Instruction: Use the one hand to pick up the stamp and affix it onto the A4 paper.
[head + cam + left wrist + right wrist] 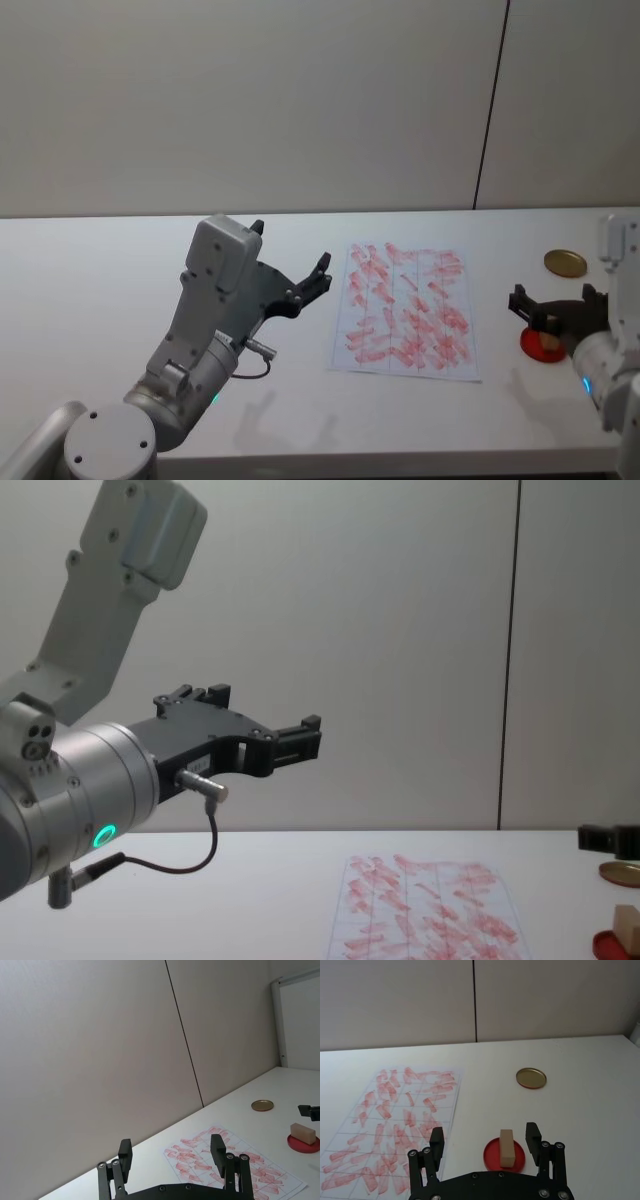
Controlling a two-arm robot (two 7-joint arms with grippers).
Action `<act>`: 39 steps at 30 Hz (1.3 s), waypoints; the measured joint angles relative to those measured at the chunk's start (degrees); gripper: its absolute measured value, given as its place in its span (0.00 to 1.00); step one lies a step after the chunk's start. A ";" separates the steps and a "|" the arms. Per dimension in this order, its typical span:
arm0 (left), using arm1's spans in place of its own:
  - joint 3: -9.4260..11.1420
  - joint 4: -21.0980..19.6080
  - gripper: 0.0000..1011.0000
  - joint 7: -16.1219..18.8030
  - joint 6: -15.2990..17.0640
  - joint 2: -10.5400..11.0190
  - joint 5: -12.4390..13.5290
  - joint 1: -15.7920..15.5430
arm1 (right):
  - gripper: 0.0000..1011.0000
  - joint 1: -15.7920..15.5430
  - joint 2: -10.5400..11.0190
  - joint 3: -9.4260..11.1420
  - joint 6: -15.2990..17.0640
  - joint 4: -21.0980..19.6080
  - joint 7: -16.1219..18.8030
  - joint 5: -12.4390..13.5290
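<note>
Right jaws wide, stamp (506, 1147) seemingly between them on red dish (491, 1156); left jaws wide.

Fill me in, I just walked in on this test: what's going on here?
The right end effector hovers open just above the stamp, which lies on a red dish at the right of the table; it has not gripped it yet. The paper lies mid-table, covered with red marks. The left end effector is open and idle, raised above the table left of the paper.
</note>
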 joint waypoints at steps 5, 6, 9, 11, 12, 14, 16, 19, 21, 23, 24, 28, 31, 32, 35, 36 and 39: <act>0.00 0.00 0.98 0.00 0.00 0.00 0.00 0.00 | 0.99 2.29 -0.70 0.66 1.72 2.83 -0.83 0.74; 0.00 0.00 0.98 0.00 0.00 0.00 0.00 0.00 | 0.99 3.13 -0.92 0.88 2.26 3.78 -1.01 0.96; 0.00 0.00 0.98 0.00 0.00 0.00 0.00 0.00 | 0.99 4.14 -1.18 1.23 2.98 5.23 -1.14 1.36; 0.00 0.00 0.98 0.00 0.00 0.00 0.00 0.00 | 0.99 5.27 -1.42 1.58 3.51 6.79 -1.17 1.69; 0.00 0.00 0.98 0.00 0.00 0.00 0.00 0.00 | 0.99 5.57 -1.49 1.67 3.68 7.23 -1.17 1.79; 0.00 0.00 0.98 0.00 0.00 0.00 0.00 0.00 | 0.99 6.55 -1.69 1.94 4.11 8.70 -1.08 2.09; 0.00 0.00 0.98 0.00 0.00 0.00 0.00 0.00 | 0.99 7.53 -1.90 2.20 4.42 10.25 -0.80 2.32; 0.00 0.00 0.98 0.00 0.00 0.00 0.00 0.00 | 0.99 8.69 -2.09 2.50 4.68 12.11 -0.17 2.56; 0.00 0.00 0.98 0.00 0.00 0.00 0.00 0.00 | 0.99 9.32 -2.20 2.63 4.78 13.21 0.27 2.64; 0.00 0.00 0.98 0.00 0.00 0.00 0.00 0.00 | 0.99 10.17 -2.34 2.78 4.87 14.70 0.96 2.69; 0.00 0.00 0.98 0.00 0.00 0.00 0.00 0.00 | 0.99 10.42 -2.38 2.82 4.89 15.18 1.22 2.69; 0.00 0.00 0.98 0.00 0.00 0.00 0.00 0.00 | 0.99 11.98 -2.59 3.00 4.94 18.02 2.57 2.66; 0.00 0.00 0.98 0.00 0.00 0.00 0.00 0.00 | 0.99 13.23 -2.77 3.09 4.92 20.40 3.80 2.36; 0.00 0.00 0.98 0.00 0.00 0.00 0.00 0.00 | 0.99 13.82 -2.84 3.13 4.84 21.56 4.40 2.16; 0.00 0.00 0.98 0.00 0.00 0.00 0.00 0.00 | 0.99 14.71 -2.96 3.19 4.66 23.28 5.11 1.87; 0.00 0.00 0.98 0.00 0.00 0.00 0.00 0.00 | 0.99 15.33 -3.03 3.24 4.53 24.47 5.58 1.65; 0.00 0.00 0.98 0.00 0.00 0.00 0.00 0.00 | 0.99 16.31 -3.15 3.31 4.30 26.43 6.29 1.29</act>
